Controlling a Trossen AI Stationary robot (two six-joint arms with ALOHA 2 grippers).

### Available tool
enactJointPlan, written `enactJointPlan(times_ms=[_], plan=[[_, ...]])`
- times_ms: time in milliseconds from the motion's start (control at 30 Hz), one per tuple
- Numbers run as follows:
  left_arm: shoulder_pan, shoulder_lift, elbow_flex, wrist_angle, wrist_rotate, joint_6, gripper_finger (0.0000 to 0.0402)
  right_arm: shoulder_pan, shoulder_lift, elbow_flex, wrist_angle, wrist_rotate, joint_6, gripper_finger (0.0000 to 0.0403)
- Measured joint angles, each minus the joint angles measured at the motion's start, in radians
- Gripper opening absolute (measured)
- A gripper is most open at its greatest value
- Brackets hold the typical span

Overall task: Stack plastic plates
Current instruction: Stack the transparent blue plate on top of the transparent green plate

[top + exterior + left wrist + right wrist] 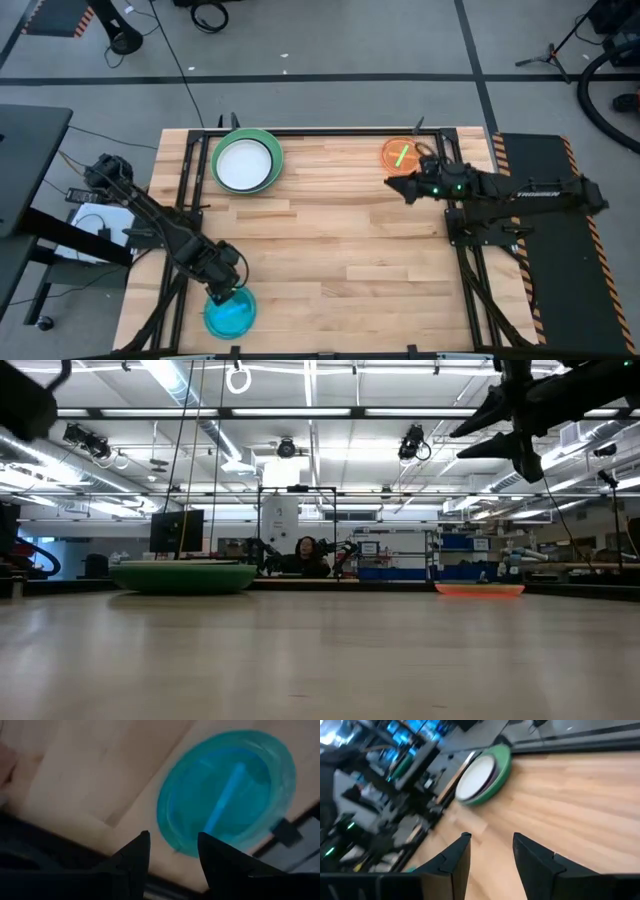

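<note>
A stack with a white plate [244,163] on top of a green plate [271,150] lies at the table's far left; it also shows in the right wrist view [481,770] and the low view [183,576]. An orange plate [400,154] lies at the far right. A translucent blue plate [231,314] lies flat at the near left corner. My left gripper [222,288] hovers open over the blue plate's [227,790] far rim, touching nothing. My right gripper [396,184] is open and empty in the air, just near of the orange plate [480,589].
Black frame rails [185,190] run along the table's left and right sides. The bare wooden top [340,250] stretches between the plates. A person [308,555] sits far behind the table.
</note>
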Motion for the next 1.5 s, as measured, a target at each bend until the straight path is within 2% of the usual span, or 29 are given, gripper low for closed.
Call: enactJointPlan(times_ms=[200,333,533,867,967,1100,1233,1333,1500], plan=[[0.025,0.001,-0.158,0.274,0.002,0.037,0.0173,0.210,0.027,0.000,0.018,0.014,0.050,0.0157],[0.014,0.001,-0.223,0.274,0.003,0.017,0.0173,0.303,0.028,0.000,0.015,0.014,0.070,0.0157],[-0.032,0.002,-0.281,0.325,0.034,-0.016,0.0173,0.372,0.028,0.000,0.014,0.014,0.134,0.0157],[-0.144,0.002,-0.290,0.411,0.019,-0.048,0.0157,0.435,0.028,0.000,0.045,0.047,0.235,0.0157],[-0.165,0.002,-0.290,0.430,0.014,-0.114,0.0152,0.468,0.031,0.000,0.090,0.069,0.221,0.0157],[-0.205,0.002,-0.290,0.419,-0.054,-0.229,0.0151,0.534,0.065,0.039,0.125,0.111,0.161,0.0157],[-0.242,0.020,-0.292,0.381,-0.115,-0.327,0.0151,0.591,0.127,0.120,0.037,0.116,0.137,0.0156],[-0.258,0.033,-0.311,0.414,-0.119,-0.386,0.0150,0.638,0.178,0.167,-0.037,0.116,0.148,0.0156],[-0.265,0.034,-0.328,0.460,-0.123,-0.458,0.0150,0.730,0.256,0.223,-0.041,0.120,0.182,0.0156]])
